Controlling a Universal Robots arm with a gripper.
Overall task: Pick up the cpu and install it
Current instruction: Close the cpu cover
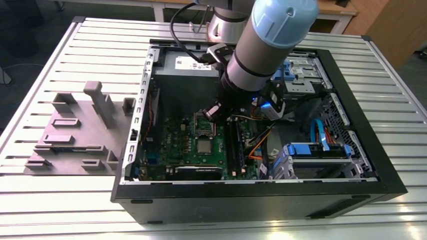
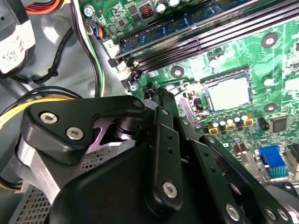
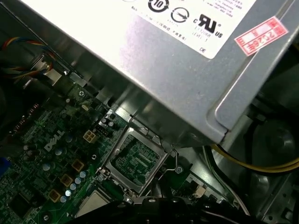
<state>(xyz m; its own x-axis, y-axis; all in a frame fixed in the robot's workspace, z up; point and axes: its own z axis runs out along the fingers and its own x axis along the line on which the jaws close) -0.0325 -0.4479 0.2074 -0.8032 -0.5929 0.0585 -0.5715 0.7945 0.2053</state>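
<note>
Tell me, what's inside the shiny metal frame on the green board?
Inside the socket frame, only a greenish field of contacts shows, no chip. Black arm hardware covers one corner, hiding that part.

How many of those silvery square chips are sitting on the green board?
1: the cpu lies on the motherboard beside the empty socket; the arm may hide others.

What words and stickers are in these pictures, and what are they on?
White label with black print and round marks: on the grey metal power supply box, first wrist view.
Red stamped sticker: same box.
White lettering: on the green motherboard.
None is quoted here.
</note>
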